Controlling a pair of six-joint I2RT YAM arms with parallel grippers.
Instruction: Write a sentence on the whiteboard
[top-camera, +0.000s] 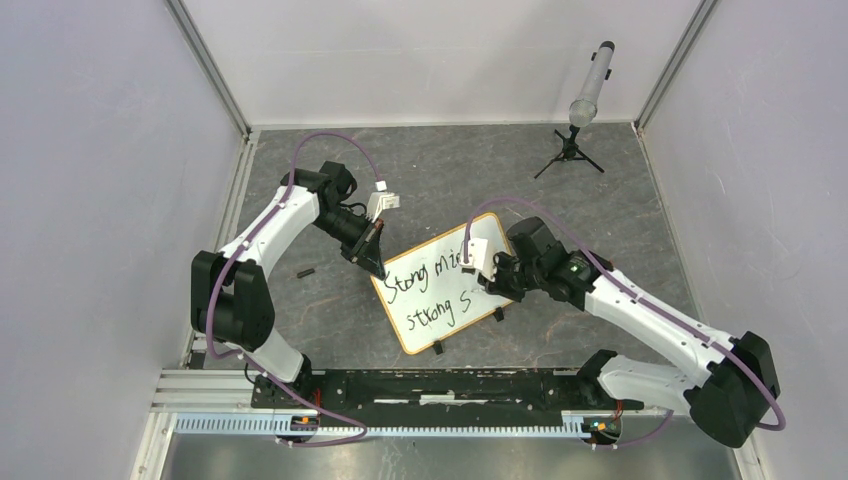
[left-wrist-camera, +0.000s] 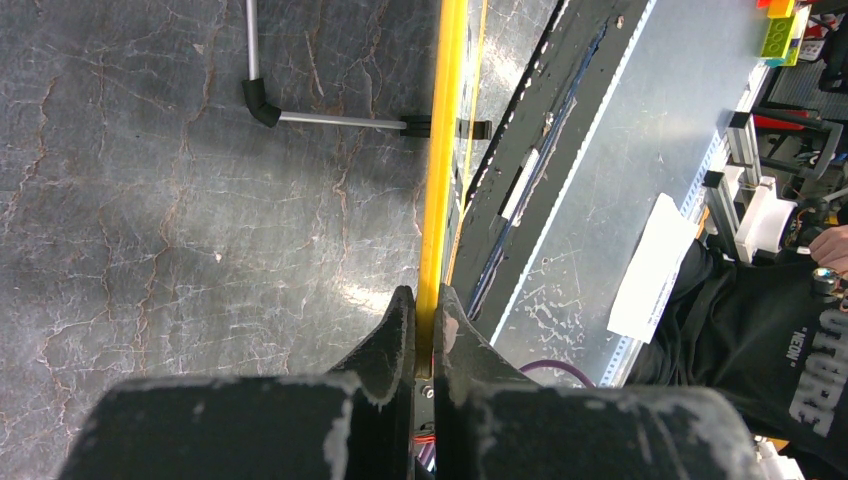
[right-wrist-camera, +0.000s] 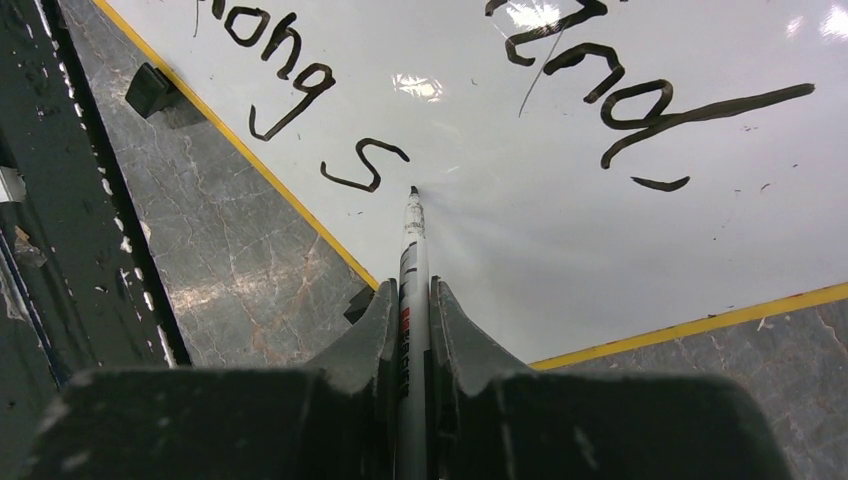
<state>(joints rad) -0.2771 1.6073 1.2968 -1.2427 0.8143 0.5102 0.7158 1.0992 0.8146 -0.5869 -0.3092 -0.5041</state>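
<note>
The right jaws are clamped on a marker (right-wrist-camera: 412, 235), which sticks out straight ahead between them. Its black tip touches the white face of the whiteboard (right-wrist-camera: 560, 240), just right of a lone "S". The left jaws are pressed together on the board's thin orange-yellow frame (left-wrist-camera: 440, 150), gripping it edge-on at the board's left corner.

The whiteboard (top-camera: 420, 338) sits near the middle of the table (top-camera: 265, 162), turned diagonally, with 1 corner pointing far and right. It lies between the 2 arms. It carries 2 lines of black handwriting. The far line reads roughly "Strong mind" and the near line reads "strong S". The marker tip rests at the end of that near line. 2 small black feet (top-camera: 437, 347) stick out from the board's near long edge.

The left arm (top-camera: 270, 220) reaches in from the left. The right arm (top-camera: 650, 315) comes in from the right, with its wrist over the board's right corner.

A small dark object (top-camera: 305, 271) lies on the grey, veined table left of the board, well apart from it. A little black tripod (top-camera: 569, 155) holding a grey cylinder stands at the far right corner.
</note>
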